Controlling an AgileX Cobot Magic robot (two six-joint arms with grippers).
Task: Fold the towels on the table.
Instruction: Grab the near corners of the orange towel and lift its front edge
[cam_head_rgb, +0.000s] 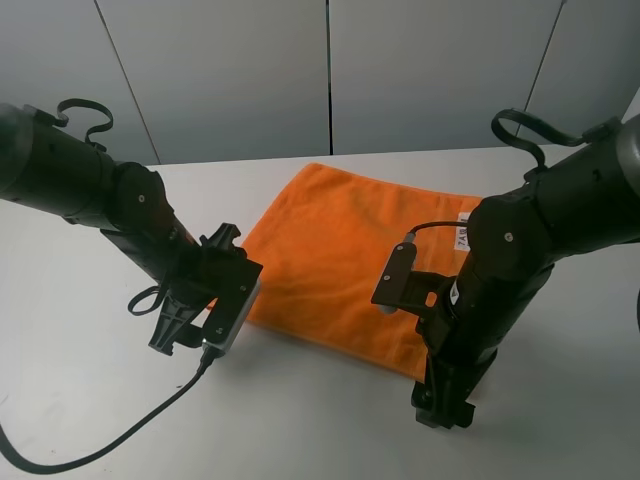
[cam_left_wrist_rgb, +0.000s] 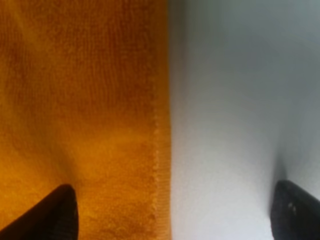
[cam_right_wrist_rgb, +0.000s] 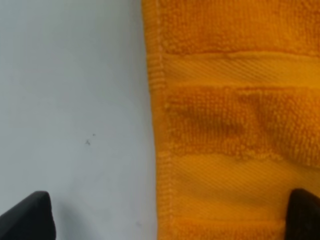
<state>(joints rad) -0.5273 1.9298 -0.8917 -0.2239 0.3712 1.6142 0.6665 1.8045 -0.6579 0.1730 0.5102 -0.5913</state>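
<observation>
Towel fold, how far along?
Done: nothing, the towel lies flat and unfolded on the table. In hand: left tool and right tool, both open, each straddle a towel edge. Left: grasp, then the whole fold.

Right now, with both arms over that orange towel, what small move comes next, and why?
Probably lower both pairs of jaws and close them on the near edge of the towel. It lies flat and unfolded on the table, and the jaws stand open, each straddling that edge: half over cloth, half over table.
</observation>
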